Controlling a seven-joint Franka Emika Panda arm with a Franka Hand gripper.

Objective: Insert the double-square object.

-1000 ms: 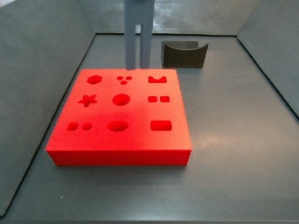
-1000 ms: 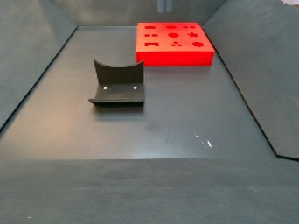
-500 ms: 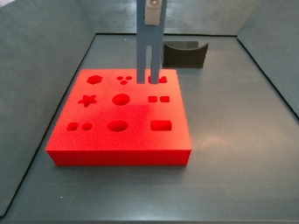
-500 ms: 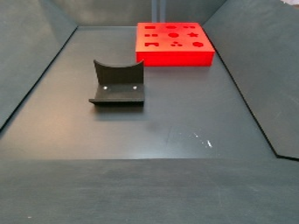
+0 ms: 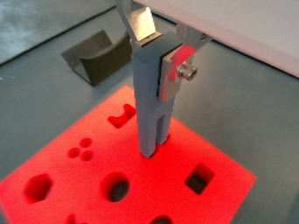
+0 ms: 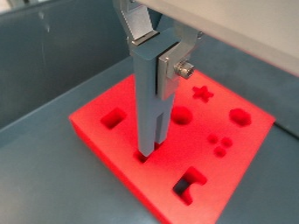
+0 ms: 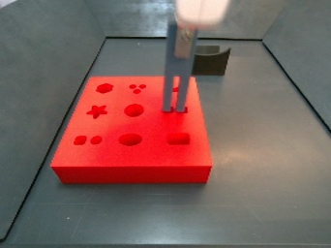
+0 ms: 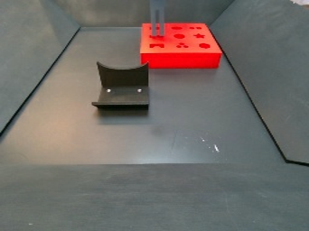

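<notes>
The pincer (image 5: 153,144) stands upright over the red board (image 7: 130,136), closed on the grey double-square object (image 6: 149,114), whose lower end sits just above two holes of the board.

I've got the dark fixture (image 8: 121,87) standing alone on the grey desk (image 8: 169,171), well apart from everything, its curved back upright; in a side view (image 7: 207,59) it sits by the far wall
</notes>
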